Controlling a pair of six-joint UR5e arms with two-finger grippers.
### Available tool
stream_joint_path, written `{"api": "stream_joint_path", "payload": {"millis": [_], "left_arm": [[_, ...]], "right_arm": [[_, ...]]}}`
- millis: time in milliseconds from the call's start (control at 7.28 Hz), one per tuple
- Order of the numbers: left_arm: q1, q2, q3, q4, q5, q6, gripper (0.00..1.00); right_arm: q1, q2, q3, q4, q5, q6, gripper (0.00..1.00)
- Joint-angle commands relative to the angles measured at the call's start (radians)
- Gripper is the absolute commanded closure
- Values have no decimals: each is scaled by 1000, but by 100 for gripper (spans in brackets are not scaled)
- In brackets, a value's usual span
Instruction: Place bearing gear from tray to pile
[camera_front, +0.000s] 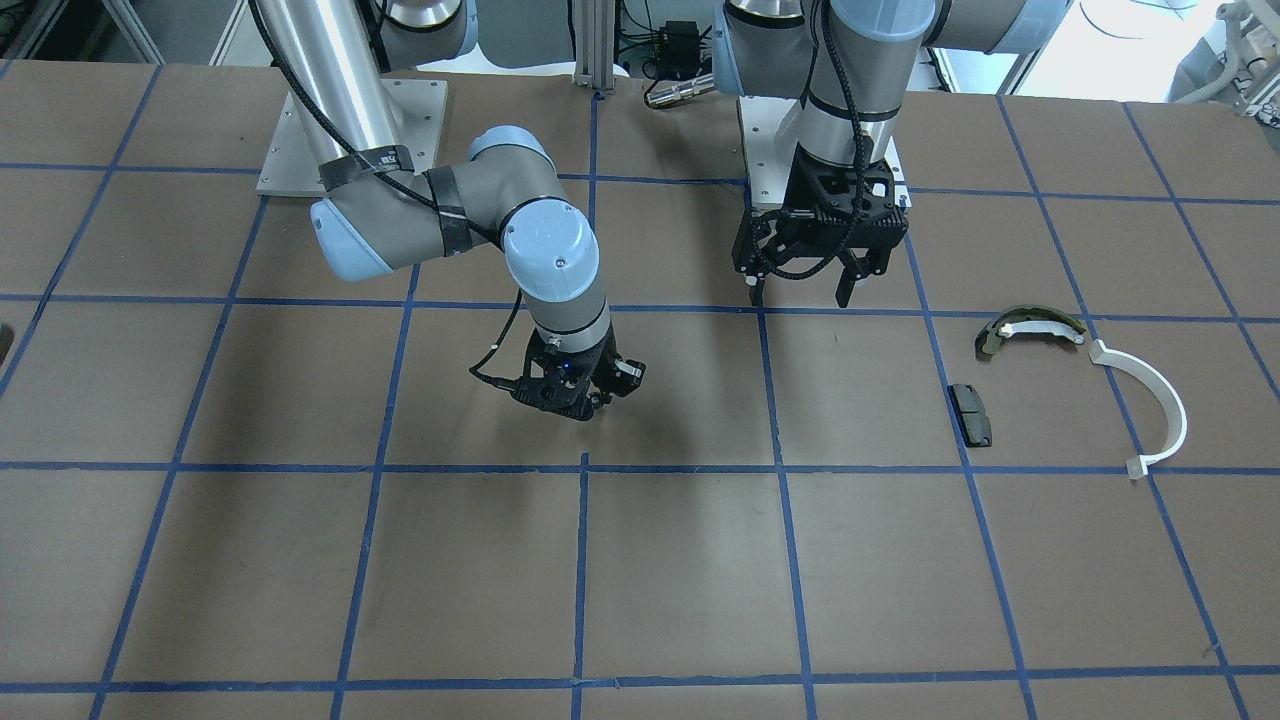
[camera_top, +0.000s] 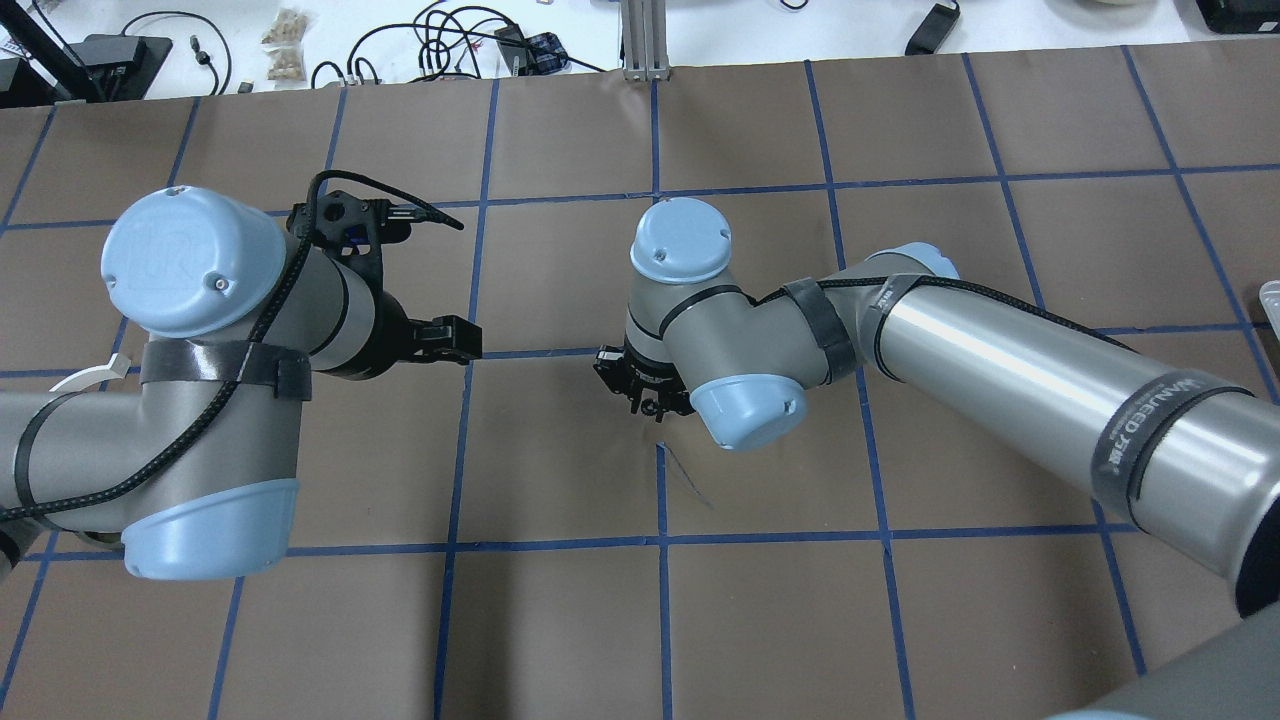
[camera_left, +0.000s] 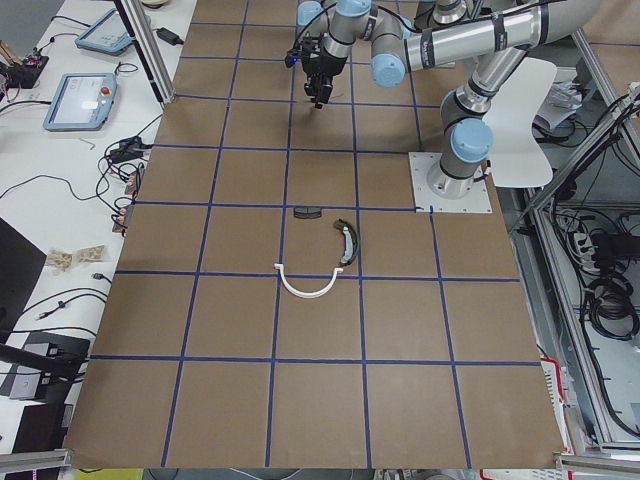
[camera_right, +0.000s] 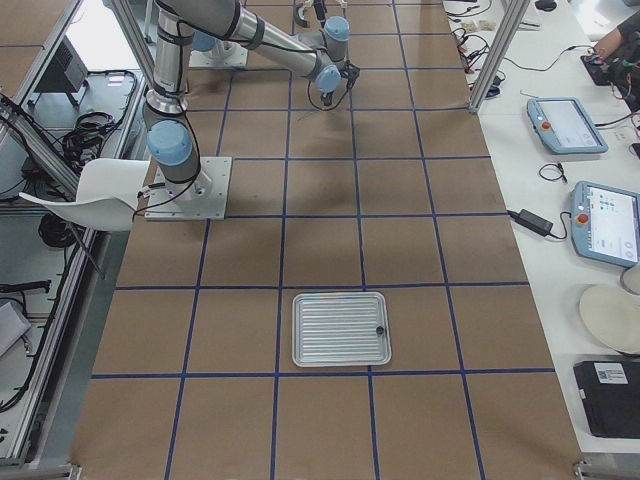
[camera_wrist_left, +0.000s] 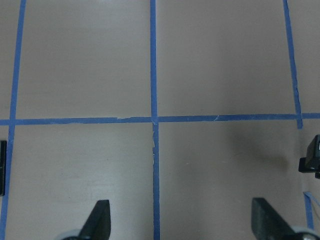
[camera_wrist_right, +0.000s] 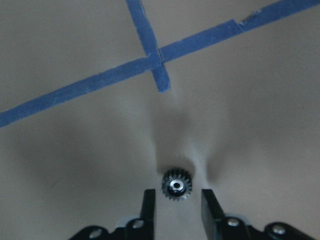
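Right gripper (camera_wrist_right: 177, 199): low over the middle of the counter (camera_front: 300, 560), jaws parted narrowly, clasping nothing.
Gear (camera_wrist_right: 176, 186): dark and toothed, between the right fingertips, bore facing the wrist camera; slim gap on each side, touched by neither finger; just short of a crossing of blue tape lines.
Left gripper (camera_front: 798, 292): raised near its arm's base, pointing down, released, jaws spread wide above a tape crossing.
Pile (camera_front: 1070, 385): on the left arm's side of the counter, well apart from the gear; three loose parts, none seen touching another.
Shoe (camera_front: 1030, 328): olive and white, curved, nearest the robot of the three.
Half-ring (camera_front: 1165, 405): thin white strip, one end just beside the shoe's end, arc bowing away from the counter's middle.
Pad (camera_front: 970, 413): black, rectangular, flat, on the side of the pile toward the grippers, at a tape line.
Tray (camera_right: 320, 330): silver, ribbed, at the right arm's end of the counter, well apart from both grippers.
Dark part (camera_right: 380, 330): small, inside the tray near one short edge; too small to identify.
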Motion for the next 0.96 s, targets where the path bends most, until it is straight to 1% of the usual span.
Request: {"api": "stream_joint_path", "payload": {"millis": [0,137,275,412,549,687,824], "left_arm": [[1,-40,-40,13,0,-8,0],[1,-60,-54,21,1,-8,0],[1,-78,-58,21,1,-7,0],[-1,-104,-67,21,-3,1,0],[-7,-135,-99,21,-5,7,0],[-15,-165,-113,35,-3,12,0],[-51,-185,-117,36,-3,10,0]], "right_arm": [[-30,-11,-6,-12,-15,-48,0],[-77,-60,-23,5,-17,-129,0],[-190,-115,-46,114,-16,-242,0],[-314,-172,-43,208,-17,-446,0],[-439,-218,-47,277,-19,-571,0],[-539,-261,-49,348,-20,-687,0],[-637,-273,-49,357,-69,-862,0]]}}
